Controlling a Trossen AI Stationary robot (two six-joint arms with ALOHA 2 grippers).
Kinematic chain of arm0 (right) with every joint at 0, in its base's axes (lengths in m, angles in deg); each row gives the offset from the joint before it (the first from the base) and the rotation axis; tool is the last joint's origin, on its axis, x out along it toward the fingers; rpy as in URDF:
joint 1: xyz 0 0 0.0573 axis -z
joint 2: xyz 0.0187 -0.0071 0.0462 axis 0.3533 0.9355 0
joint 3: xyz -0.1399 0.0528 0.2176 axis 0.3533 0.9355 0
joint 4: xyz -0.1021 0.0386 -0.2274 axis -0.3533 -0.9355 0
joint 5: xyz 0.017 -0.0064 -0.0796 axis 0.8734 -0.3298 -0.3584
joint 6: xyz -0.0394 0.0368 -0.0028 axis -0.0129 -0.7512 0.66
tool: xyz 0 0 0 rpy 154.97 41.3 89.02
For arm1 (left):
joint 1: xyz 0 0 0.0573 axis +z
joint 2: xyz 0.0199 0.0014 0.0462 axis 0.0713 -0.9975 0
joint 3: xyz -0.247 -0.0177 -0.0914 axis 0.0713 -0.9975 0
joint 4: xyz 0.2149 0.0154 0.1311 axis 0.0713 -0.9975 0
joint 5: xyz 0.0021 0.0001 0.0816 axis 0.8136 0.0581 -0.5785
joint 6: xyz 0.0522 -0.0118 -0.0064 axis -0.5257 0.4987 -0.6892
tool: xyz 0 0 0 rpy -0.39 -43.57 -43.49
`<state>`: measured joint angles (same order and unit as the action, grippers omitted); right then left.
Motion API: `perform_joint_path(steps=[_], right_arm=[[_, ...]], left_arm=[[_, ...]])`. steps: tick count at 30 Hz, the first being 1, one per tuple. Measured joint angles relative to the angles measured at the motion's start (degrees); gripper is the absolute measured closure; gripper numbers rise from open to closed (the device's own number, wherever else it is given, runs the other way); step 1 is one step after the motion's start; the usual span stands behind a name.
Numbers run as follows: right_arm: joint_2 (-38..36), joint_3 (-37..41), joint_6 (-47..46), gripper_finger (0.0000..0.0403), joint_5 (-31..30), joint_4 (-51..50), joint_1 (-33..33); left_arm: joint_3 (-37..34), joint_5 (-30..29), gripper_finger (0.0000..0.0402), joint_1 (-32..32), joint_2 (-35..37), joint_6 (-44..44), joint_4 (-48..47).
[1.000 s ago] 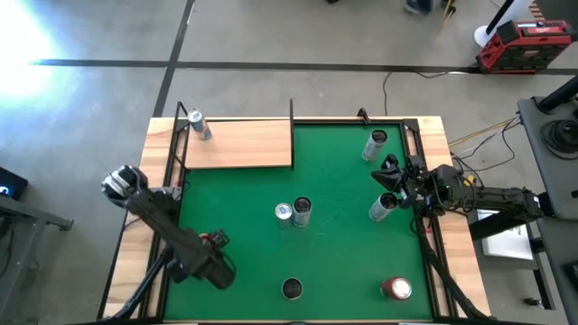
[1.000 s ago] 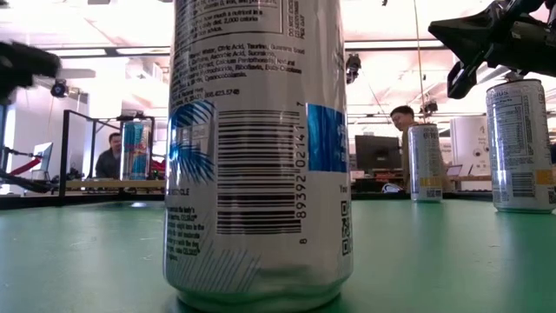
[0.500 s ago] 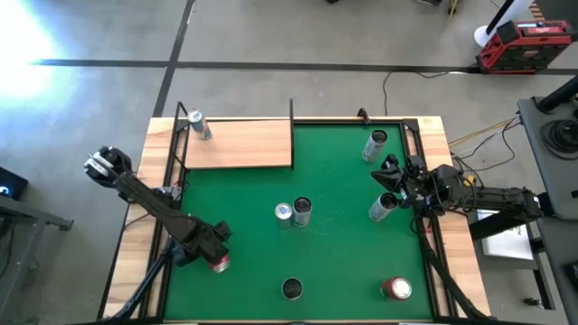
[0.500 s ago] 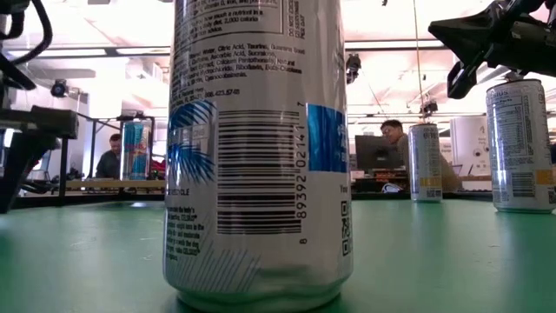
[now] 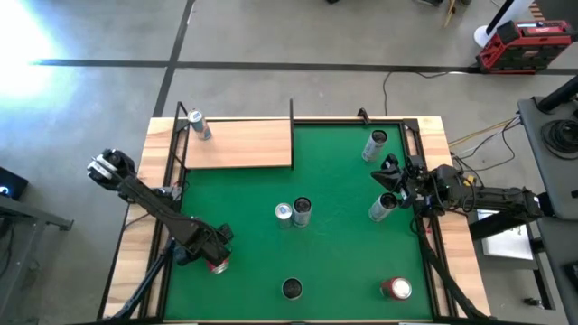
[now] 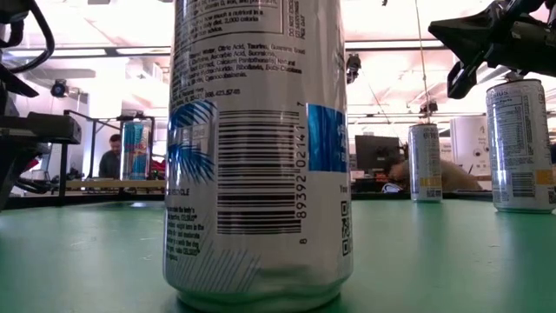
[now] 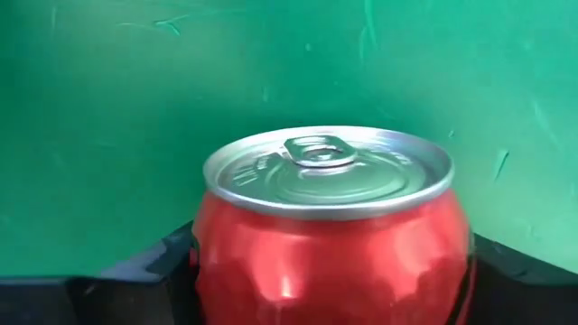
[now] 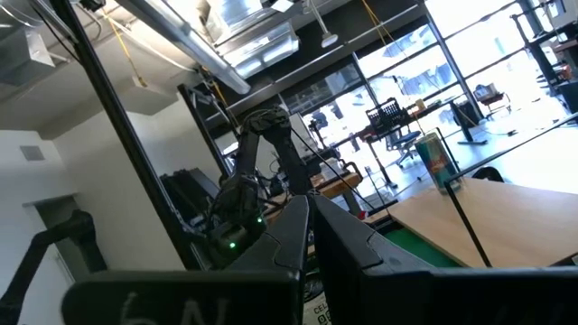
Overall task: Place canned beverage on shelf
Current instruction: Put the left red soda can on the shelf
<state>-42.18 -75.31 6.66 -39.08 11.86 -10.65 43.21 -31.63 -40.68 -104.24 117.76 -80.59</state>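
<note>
Green mat (image 5: 334, 181): left gripper (image 5: 213, 260) fingers apparently grasp red can (image 7: 330, 239); right gripper (image 5: 388, 173) clenched.

left end effector (image 5: 213, 259) on red can (image 5: 218, 264) | shelf (image 5: 239, 144) holds one can (image 5: 200, 125) | right end effector (image 5: 390, 173) at mat edge

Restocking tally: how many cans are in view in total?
8: one on the shelf at, two mid-mat, two far right, two near edge, plus the red can in the left pincer. 8 total.

Grey concrete floor (image 5: 271, 36), red toolbox (image 5: 524, 45), bright ceiling lights (image 6: 104, 35)
</note>
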Motion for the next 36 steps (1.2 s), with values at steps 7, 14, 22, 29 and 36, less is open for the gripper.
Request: perform_joint_path(steps=[7,14,22,29,36], right_arm=[[0.0,0.0,0.0,0.039,0.0,0.0,0.0],[0.0,0.0,0.0,0.039,0.0,0.0,0.0],[0.0,0.0,0.0,0.039,0.0,0.0,0.0],[0.0,0.0,0.0,0.039,0.0,0.0,0.0],[0.1,0.0,0.0,0.039,0.0,0.0,0.0]], left_arm=[[0.0,-0.5,0.0123,0.2,0.1,-0.2,-0.5],[4.2,-8.1,0.0123,0.3,0.1,0.0,-15.1],[20.6,-10.4,0.0097,0.4,-10.5,1.8,-46.3],[21.2,-14.2,0.0112,1.2,-21.2,3.8,-48.5],[24.0,-16.1,0.0121,1.2,-27.3,4.2,-51.0]])
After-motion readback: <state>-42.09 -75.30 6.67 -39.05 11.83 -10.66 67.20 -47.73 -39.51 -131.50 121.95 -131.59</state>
